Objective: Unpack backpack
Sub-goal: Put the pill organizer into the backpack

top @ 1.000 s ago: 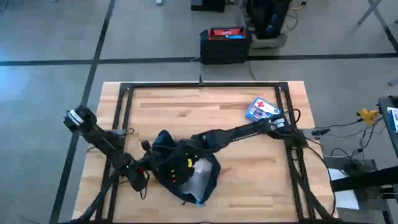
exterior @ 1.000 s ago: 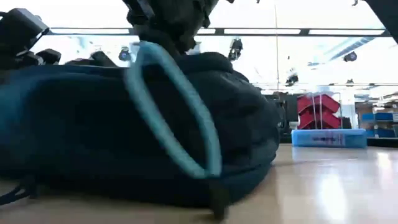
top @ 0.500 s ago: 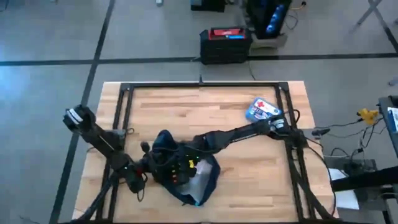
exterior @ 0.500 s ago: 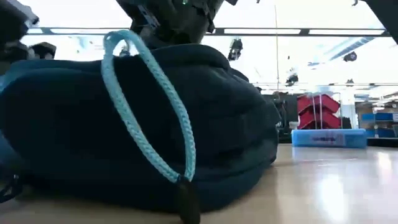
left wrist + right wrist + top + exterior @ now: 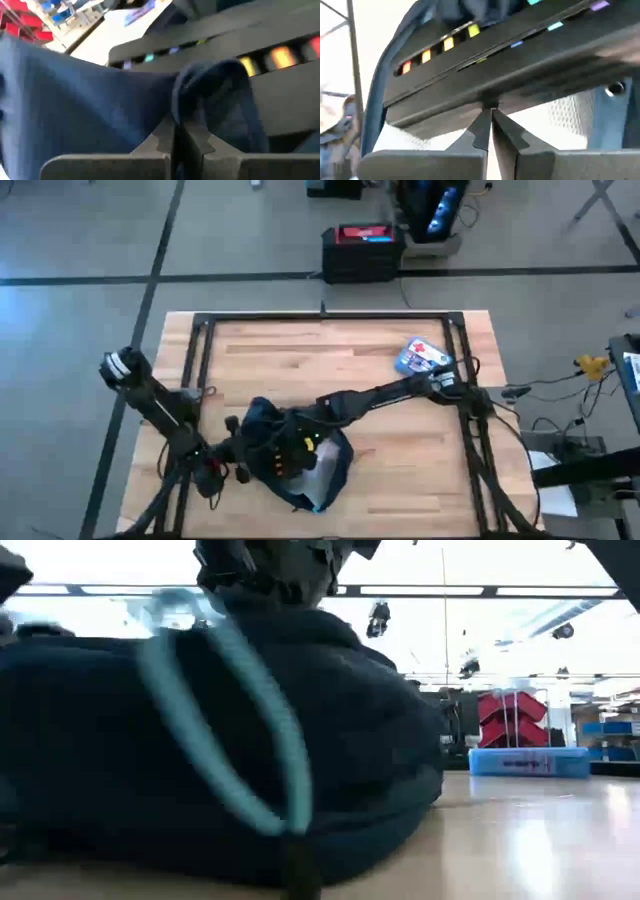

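Backpack fabric is what both of our arms are working on: the dark navy soft fabric backpack (image 5: 290, 460) lies near the front edge of the pale wooden table (image 5: 330, 350), left of centre. Our left gripper (image 5: 173, 145) sits at the bag's left side with its jaws closed on a fold of navy cloth beside a loop of strap. Our right gripper (image 5: 491, 131) reaches in from the right and is pinched shut at the edge of a dark flat case with small coloured pieces in its slots, in the bag's mouth; whether it truly holds that edge we cannot tell. To do this well, we judge the left should keep the cloth anchored while the right draws the case out level, clear of the turquoise cord loop (image 5: 230, 720). A small blue-and-white box (image 5: 420, 356) lies well apart at the table's back right.
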You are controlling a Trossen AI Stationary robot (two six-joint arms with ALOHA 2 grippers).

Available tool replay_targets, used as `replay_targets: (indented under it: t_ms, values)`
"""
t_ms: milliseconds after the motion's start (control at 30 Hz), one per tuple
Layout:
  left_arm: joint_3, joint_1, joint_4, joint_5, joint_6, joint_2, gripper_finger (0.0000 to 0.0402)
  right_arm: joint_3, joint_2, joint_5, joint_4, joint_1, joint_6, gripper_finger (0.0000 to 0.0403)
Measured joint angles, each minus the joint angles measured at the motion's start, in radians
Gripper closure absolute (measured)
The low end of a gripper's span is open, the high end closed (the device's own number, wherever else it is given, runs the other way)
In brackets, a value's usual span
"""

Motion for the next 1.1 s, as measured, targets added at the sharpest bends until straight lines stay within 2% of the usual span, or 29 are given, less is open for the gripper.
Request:
replay_targets:
  t_ms: [100,333,467,600,833,1100]
  values:
    - [-0.001,0.002,0.006,-0.001,-0.019,0.031,0.0402,0.000,0.000,-0.019,0.024,-0.002,-0.008,0.0403]
    - [-0.002,0.006,0.009,0.014,-0.033,0.069,0.0402,0.010,-0.008,-0.008,-0.040,-0.033,0.010,0.0403]
    - [-0.005,0.008,0.009,0.035,-0.033,0.071,0.0402,0.003,-0.007,0.047,-0.127,-0.048,0.019,0.0403]
    - [-0.011,0.016,0.010,0.038,-0.033,0.071,0.0402,0.002,-0.006,0.064,-0.124,-0.052,0.019,0.0403]
    - [-0.015,0.052,0.002,0.062,-0.029,0.072,0.0402,-0.007,0.003,-0.043,-0.014,-0.042,0.019,0.0403]
    - [-0.015,0.059,0.010,0.070,-0.022,0.072,0.0402,0.002,0.002,-0.046,0.010,-0.043,0.000,0.0403]
